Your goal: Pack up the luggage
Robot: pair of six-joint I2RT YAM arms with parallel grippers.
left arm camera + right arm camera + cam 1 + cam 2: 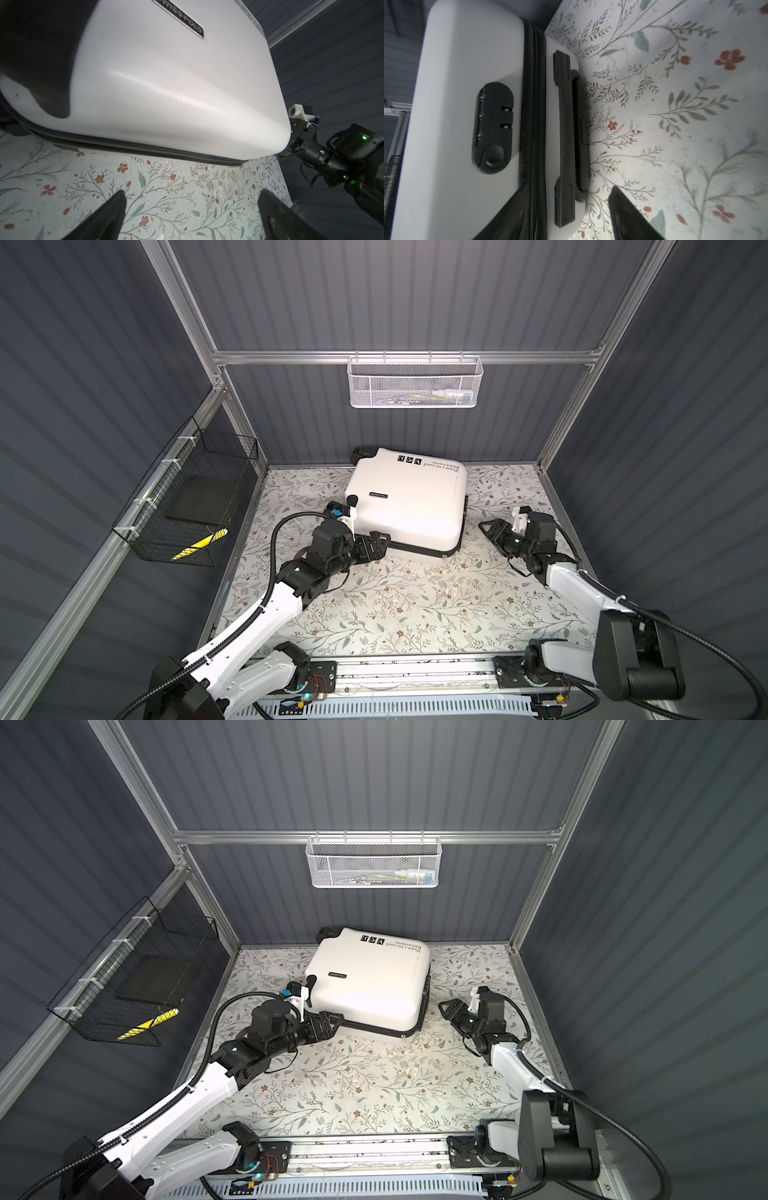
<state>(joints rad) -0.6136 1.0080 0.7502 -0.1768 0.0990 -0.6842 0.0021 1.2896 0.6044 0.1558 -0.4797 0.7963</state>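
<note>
We see a table (pixel 415 614) with a floral cover; on it the white suitcase (pixel 411 502) lies flat, closed, near the back edge, turned slightly.

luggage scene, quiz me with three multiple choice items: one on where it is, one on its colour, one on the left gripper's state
1. Where does the luggage lie?
A) flat at the far end of the floral table
B) hanging from a rail
C) at the near edge by the arm bases

2. What colour is its shell?
A) black
B) red
C) white

3. How is the left gripper?
A) shut on the handle
B) open, holding nothing
C) shut on the zipper

Key:
1 A, since both top views show it lying flat at the far end of the table.
2 C, since the shell is white in every view.
3 B, since the left wrist view shows it spread wide over bare table with nothing in it.
</note>
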